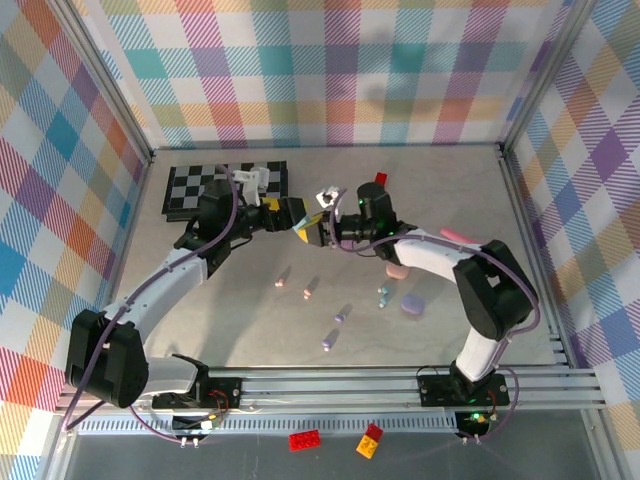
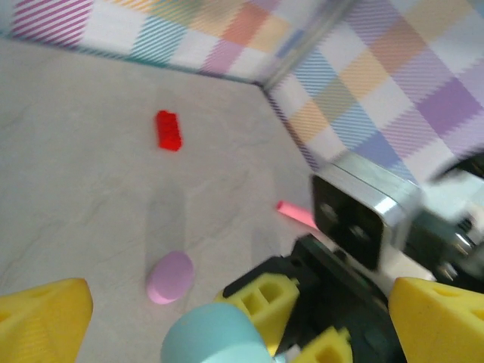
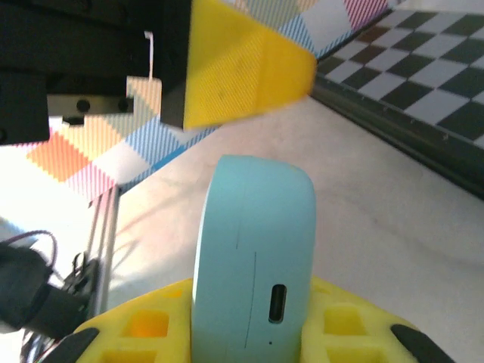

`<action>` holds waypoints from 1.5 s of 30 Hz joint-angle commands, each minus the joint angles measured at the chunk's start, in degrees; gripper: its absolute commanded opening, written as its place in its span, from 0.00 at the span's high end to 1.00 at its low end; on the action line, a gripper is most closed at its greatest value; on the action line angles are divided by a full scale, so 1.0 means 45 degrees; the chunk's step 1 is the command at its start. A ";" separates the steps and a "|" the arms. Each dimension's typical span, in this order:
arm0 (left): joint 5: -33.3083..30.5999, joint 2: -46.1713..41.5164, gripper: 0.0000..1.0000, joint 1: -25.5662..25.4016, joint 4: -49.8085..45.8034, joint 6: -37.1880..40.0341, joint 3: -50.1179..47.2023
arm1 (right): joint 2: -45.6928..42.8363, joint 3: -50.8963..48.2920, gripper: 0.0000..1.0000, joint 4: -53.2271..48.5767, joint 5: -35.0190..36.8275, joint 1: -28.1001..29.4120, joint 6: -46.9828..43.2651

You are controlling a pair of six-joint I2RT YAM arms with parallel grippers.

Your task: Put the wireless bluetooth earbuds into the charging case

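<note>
A light blue charging case stands on edge between the yellow fingers of my right gripper, which is shut on it above the table's middle. My left gripper is open wide on either side of the same case, its fingers clear of it, and faces the right gripper. Several small pastel earbuds lie loose on the table: pink, pink, purple and light blue.
A purple case and a pink case lie near the right arm. A red brick sits at the back, a checkerboard mat at the back left. Red and yellow bricks lie in front of the rail.
</note>
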 commanded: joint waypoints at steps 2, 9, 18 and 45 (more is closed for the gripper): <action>0.3134 -0.0252 0.04 -0.0158 -0.0120 0.3518 -0.0076 | -0.1182 0.0564 0.98 -0.4331 -0.3287 -0.0574 -0.2638; 0.4258 0.0072 0.12 -0.1243 -0.2648 0.7634 0.0163 | -0.1834 0.1935 0.98 -0.9406 -0.3575 -0.0788 -0.6337; 0.5472 0.0829 0.46 -0.1818 -0.2814 0.6845 0.0712 | -0.2035 0.2375 1.00 -1.0965 -0.3301 -0.0793 -0.7924; 0.4406 0.0334 1.00 -0.1819 -0.3343 0.2238 0.0959 | -0.4457 0.0566 0.27 -0.8478 -0.0080 -0.0755 -0.7850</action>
